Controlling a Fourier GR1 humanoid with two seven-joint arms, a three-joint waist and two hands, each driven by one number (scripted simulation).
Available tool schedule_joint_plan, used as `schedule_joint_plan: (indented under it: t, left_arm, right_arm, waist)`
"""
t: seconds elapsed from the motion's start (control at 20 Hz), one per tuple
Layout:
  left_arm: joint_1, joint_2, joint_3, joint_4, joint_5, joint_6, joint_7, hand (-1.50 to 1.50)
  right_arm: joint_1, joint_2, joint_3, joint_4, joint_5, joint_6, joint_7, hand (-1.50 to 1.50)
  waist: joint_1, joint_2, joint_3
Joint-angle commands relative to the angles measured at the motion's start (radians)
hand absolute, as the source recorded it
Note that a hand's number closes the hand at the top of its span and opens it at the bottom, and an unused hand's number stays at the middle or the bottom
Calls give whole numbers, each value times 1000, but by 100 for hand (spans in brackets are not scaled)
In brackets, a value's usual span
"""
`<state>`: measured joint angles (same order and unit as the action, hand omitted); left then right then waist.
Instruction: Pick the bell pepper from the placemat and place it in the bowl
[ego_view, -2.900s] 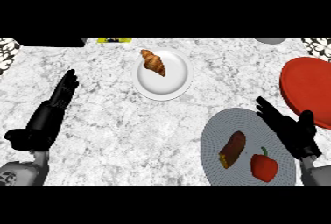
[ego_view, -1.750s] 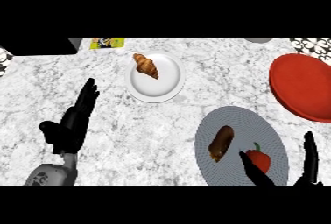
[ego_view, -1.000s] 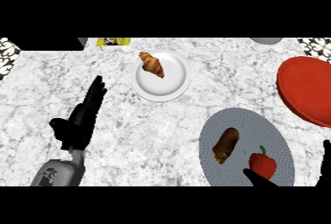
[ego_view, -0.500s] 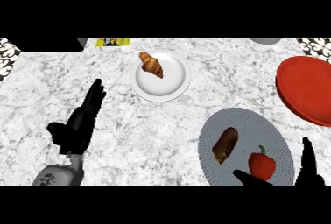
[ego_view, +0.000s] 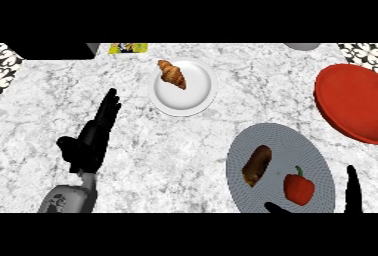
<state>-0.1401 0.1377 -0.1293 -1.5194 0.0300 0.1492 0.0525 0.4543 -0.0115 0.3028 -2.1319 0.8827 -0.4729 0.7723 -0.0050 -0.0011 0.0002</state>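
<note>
A red bell pepper (ego_view: 299, 188) with a green stem lies on the round grey placemat (ego_view: 284, 142) at the lower right. My right hand (ego_view: 353, 192) comes in from the lower edge, open; one straight finger rises to the right of the pepper and the thumb tip (ego_view: 276, 207) shows to its lower left, neither touching it. The red bowl (ego_view: 351, 107) stands at the right edge, beyond the placemat. My left hand (ego_view: 90, 137) rests open at the left, fingers up.
A brown oblong food item (ego_view: 256, 165) lies on the placemat left of the pepper. A white plate (ego_view: 193, 97) with a croissant (ego_view: 172, 74) stands at the top middle. A yellow packet (ego_view: 128, 48) and a grey object (ego_view: 303, 46) sit along the far edge.
My right hand came down from beside the bowl to the lower edge around the pepper and has just sunk slightly lower. The left hand has shifted a little to the right. The pepper has not moved.
</note>
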Motion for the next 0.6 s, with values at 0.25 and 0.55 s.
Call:
schedule_joint_plan:
  t: [0.25, 0.55]
  left_arm:
    - [-49, -15, 47, 31, -4, -32, 13, 0]
    - [28, -39, 12, -79, -27, -27, 56, 0]
  right_arm:
    - [-15, -14, -34, 47, -160, -85, -109, -150]
    - [-64, -1, -54, 110, -217, -127, -108, -150]
  waist:
    - [0, 1, 0]
    - [5, 0, 0]
